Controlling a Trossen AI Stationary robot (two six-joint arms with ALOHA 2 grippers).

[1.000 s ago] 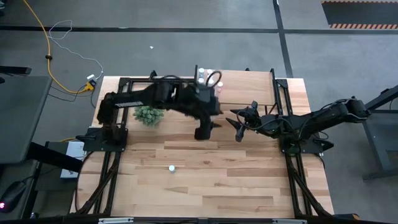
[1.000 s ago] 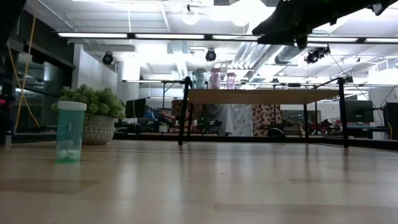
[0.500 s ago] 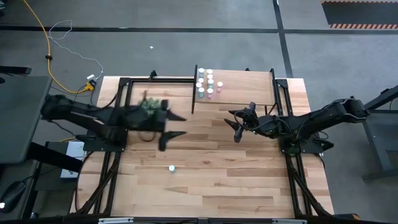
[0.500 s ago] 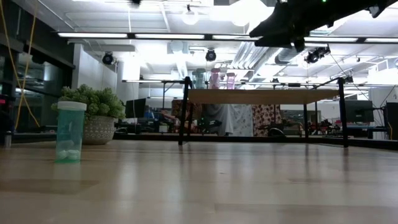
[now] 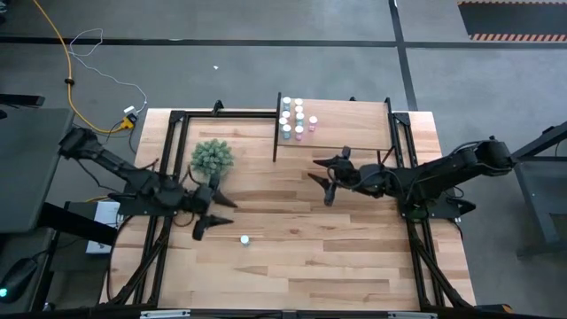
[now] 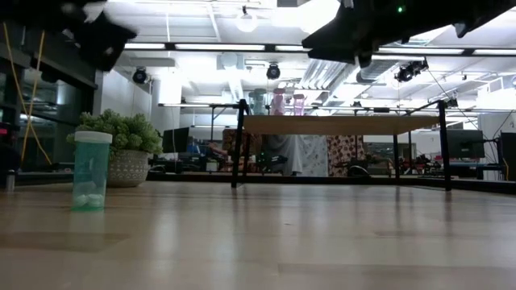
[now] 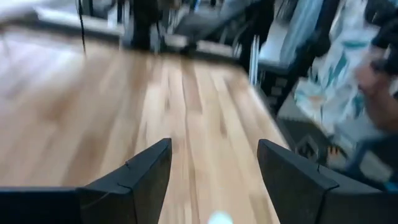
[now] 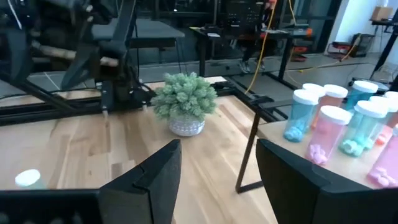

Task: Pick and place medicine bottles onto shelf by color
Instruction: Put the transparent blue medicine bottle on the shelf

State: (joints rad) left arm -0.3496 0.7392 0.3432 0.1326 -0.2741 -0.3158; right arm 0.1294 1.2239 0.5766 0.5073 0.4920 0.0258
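One teal medicine bottle with a white cap stands upright on its base on the table; the low view shows the same bottle at the left. Several bluish, teal and pink bottles stand on the left end of the light-wood shelf at the far edge. My left gripper hangs open just left of the lone bottle, whose cap shows low between the fingers of that gripper. My right gripper hovers open in front of the shelf, facing the table's left. In the right wrist view this gripper has nothing between its fingers.
A small bushy green plant in a white pot stands at the far left, close behind my left gripper. Black frame rails run along both table sides. The shelf's thin black legs stand on the tabletop. Bare wood lies across the near half.
My left arm has swung away from the shelf, toward the table's left and near edge, and has come down, and is still moving well above the table with its fingers still apart. My right gripper has shifted slightly toward the table's left. No bottle has moved.
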